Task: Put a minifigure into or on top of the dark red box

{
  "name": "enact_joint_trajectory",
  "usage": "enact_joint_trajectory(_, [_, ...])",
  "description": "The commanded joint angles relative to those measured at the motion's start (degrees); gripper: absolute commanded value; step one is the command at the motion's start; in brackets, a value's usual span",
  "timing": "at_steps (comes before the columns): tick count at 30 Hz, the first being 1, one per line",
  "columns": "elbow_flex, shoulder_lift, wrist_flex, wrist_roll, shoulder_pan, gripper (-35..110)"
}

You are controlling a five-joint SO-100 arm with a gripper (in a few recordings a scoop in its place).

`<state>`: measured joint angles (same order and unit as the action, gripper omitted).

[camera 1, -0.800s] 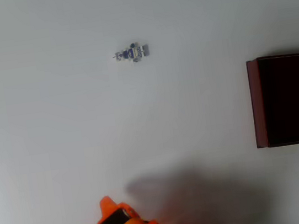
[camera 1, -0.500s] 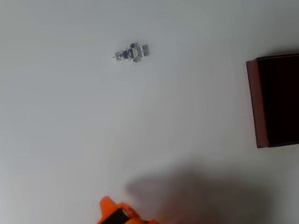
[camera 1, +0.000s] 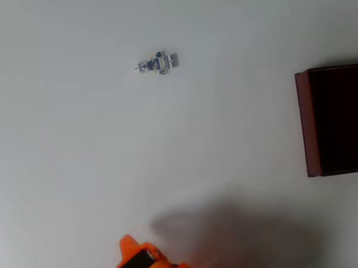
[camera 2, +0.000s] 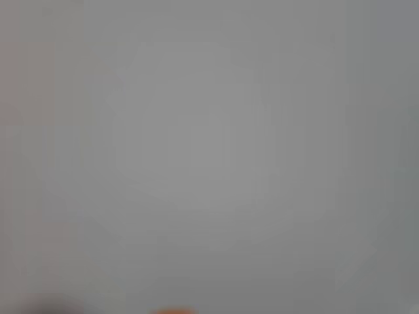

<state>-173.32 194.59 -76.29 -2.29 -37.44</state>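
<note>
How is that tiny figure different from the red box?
The minifigure is tiny; the box is far larger. The minifigure is pale with dark blue marks; the box has dark red walls and a near-black inside. The minifigure lies mid-table; the box sits at the right edge. Both rest on the white table.

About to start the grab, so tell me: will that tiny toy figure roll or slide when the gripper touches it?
The minifigure lies flat, so rolling seems unlikely. Tiny on the smooth white table, it probably skids if nudged.
</note>
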Motion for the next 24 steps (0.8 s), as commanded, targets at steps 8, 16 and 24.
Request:
enact_joint_trajectory(8, [0.3,0.9,-1.6,-0.4,-0.9,0])
enact_joint_trajectory(16, [0.3,0.9,-1.6,-0.5,-0.9,0])
enact_joint_trajectory(24, [0.0,0.8,0.1,-1.0,-0.2,3])
